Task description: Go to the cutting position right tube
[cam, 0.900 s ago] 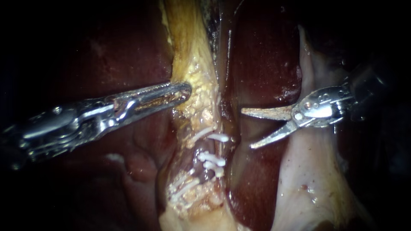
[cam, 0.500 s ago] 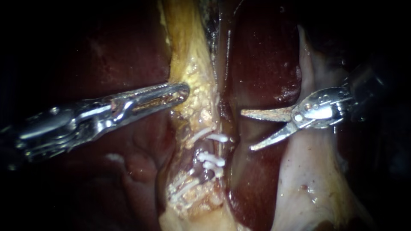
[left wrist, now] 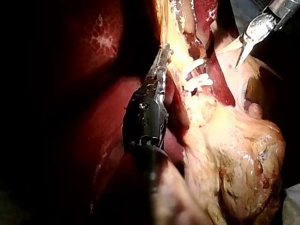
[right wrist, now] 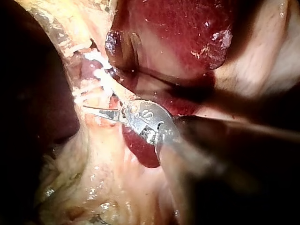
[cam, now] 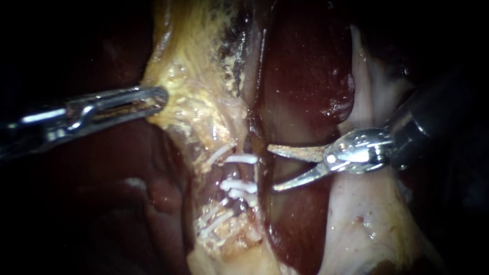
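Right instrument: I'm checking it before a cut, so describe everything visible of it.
The right instrument comes in from the upper right: a dark shaft, a shiny silver hinge, and two slim pointed blades, the upper one brown-speckled. Its jaws stand open, tips pointing at the white clips, over dark red liver. No contact shows.

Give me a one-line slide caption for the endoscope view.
Right instrument, blades open, sits beside the white clips; left instrument grips the yellow tissue.
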Controlling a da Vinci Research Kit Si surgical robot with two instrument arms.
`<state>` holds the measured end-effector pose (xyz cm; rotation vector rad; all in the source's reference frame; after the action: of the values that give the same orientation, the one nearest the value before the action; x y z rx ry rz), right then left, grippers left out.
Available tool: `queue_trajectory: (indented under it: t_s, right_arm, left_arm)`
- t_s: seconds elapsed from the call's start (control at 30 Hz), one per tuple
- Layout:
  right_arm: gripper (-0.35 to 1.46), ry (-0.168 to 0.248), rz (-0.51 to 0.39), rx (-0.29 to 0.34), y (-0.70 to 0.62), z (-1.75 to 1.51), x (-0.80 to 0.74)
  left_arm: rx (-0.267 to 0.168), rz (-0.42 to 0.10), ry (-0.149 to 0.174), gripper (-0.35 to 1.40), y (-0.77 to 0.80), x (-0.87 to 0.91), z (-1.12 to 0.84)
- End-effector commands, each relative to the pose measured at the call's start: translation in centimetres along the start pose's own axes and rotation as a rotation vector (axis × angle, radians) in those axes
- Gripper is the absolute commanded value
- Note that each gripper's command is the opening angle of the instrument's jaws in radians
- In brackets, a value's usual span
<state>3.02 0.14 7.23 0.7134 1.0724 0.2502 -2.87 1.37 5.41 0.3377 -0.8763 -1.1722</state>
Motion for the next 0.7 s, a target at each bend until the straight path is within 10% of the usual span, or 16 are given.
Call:
queue_trajectory:
  t_s: [0.03,0.7]
  right_arm:
    - [1.40,-0.008,0.033,0.010,0.00,0.03,-0.02]
    - [1.30,-0.109,0.234,0.047,0.24,0.36,-0.22]
  left_arm:
    - [0.000,-0.003,-0.006,-0.35,-0.03,-0.02,-0.03]
    - [-0.007,-0.011,-0.019,-0.35,-0.23,-0.03,-0.16]
